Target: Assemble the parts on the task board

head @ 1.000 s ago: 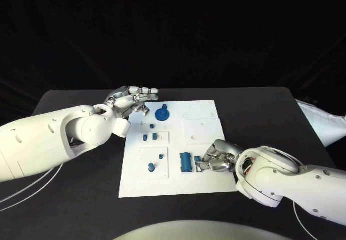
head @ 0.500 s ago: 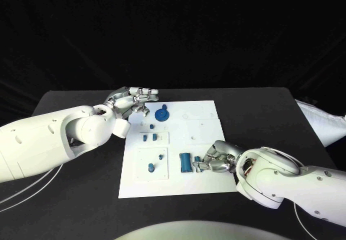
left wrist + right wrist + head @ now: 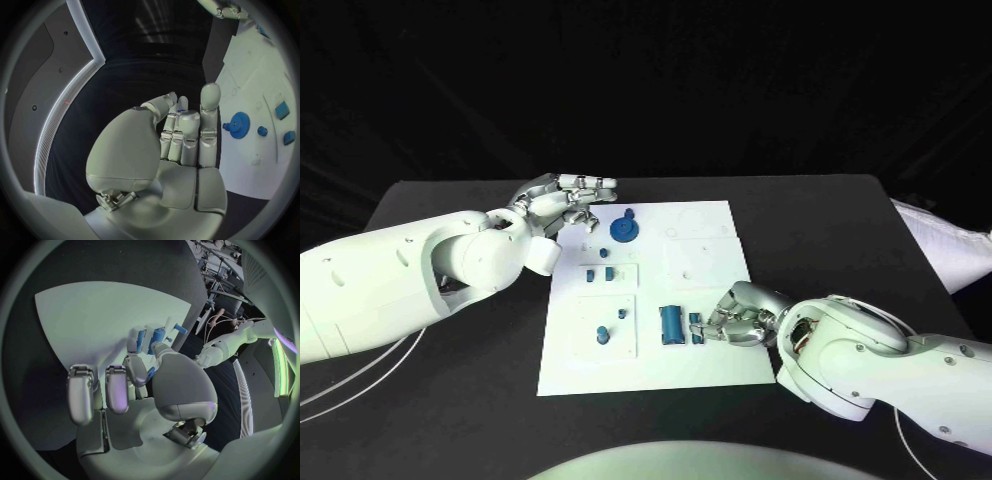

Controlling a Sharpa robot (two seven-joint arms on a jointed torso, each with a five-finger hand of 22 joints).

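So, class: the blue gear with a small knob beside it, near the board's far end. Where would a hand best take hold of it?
Grip the blue gear by its toothed rim, coming from above: it lies flat on the task board, so only the rim offers opposing faces. The left hand hovers nearest.

Black table (image 3: pixel 459 410); white task board (image 3: pixel 689 370) lying flat.

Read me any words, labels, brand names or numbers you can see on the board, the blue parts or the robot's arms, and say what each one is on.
None can be read.
Task board: plain white, with only faint outlines, no print legible.
Blue parts, such as the gear: no markings visible.
Left hand and right hand: no visible label or brand.
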